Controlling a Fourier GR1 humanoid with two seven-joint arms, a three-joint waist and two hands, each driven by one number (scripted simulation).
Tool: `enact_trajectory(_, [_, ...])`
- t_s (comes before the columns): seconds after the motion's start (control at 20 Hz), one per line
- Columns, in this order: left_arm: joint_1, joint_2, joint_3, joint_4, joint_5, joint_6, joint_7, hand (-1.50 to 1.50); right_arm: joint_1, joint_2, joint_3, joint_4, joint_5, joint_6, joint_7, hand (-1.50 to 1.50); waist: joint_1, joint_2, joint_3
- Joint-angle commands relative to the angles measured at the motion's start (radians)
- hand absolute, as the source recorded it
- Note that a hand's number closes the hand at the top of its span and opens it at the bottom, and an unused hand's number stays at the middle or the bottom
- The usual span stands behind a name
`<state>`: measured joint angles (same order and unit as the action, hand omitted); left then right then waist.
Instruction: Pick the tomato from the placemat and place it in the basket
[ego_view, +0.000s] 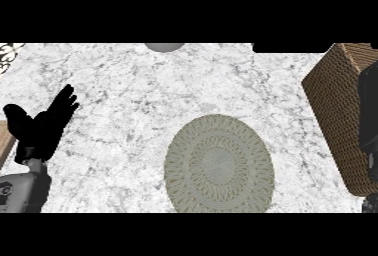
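Note:
The round grey-green patterned placemat (218, 165) lies on the marble counter at the lower middle, and nothing rests on it. No tomato shows anywhere in the head view. The woven brown basket (332, 115) stands at the right edge, partly cut off. My right hand (369, 115) is a dark shape over the basket at the frame's right border, and its fingers cannot be made out. My left hand (43, 125) rests open at the left, fingers up and spread, holding nothing.
A grey rounded object (164, 46) sits at the counter's far edge, with a dark block (291, 47) to its right. A white patterned item (7, 54) shows at the top left. A wooden edge (4, 142) lies behind my left hand.

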<state>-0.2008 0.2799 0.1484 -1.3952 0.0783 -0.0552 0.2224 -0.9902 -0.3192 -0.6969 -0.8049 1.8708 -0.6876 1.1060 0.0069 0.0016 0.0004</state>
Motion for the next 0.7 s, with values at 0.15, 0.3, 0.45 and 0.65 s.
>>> enact_trajectory(0.15, [0.007, 0.007, 0.007, 0.015, 0.004, -0.018, -0.011, 0.00, -0.007, 0.022, -0.041, -0.183, 0.022, -0.105, 0.147, -1.50, -0.006, -0.004, -0.001])
enact_trajectory(0.3, [-0.009, 0.010, 0.012, 0.024, -0.007, 0.002, 0.004, 0.00, 0.039, 0.068, -0.070, -0.333, 0.024, -0.183, 0.129, -1.50, -0.027, -0.010, -0.001])
enact_trajectory(0.45, [-0.010, -0.019, 0.008, 0.034, -0.015, 0.032, 0.003, 0.00, 0.041, 0.110, -0.098, -0.497, 0.009, -0.172, 0.105, -1.50, -0.049, -0.019, -0.002])
enact_trajectory(0.65, [0.023, 0.034, 0.042, 0.009, 0.004, -0.006, -0.002, 0.00, 0.200, 0.310, -0.092, -0.773, -0.007, -0.120, 0.075, -1.50, -0.048, -0.025, -0.002])
